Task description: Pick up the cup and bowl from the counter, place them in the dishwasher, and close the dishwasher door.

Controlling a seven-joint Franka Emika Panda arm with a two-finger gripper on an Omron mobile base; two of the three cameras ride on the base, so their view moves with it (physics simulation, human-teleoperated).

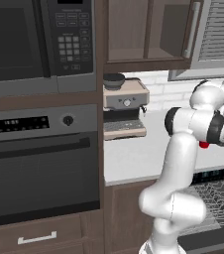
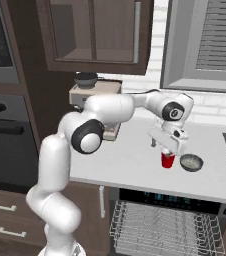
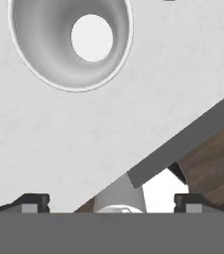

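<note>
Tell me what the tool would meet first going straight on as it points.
Probably the red cup, which sits directly under the open tool in the right base view. Depth is unclear: the hand view shows bare counter ahead, with the bowl off to one side.

The left base view looks from behind the arm (image 1: 176,163), on its left side, forward and slightly down. It faces the wall oven (image 1: 39,163) and the espresso machine (image 1: 125,108), and it is quite near to them. The right base view looks from behind on the other side, a little more from above, over the counter (image 2: 130,165) and the open dishwasher (image 2: 165,225). Both views share the arm, the counter, the espresso machine and the dishwasher racks. The hand view looks straight down, close over the counter and its front edge.
</note>
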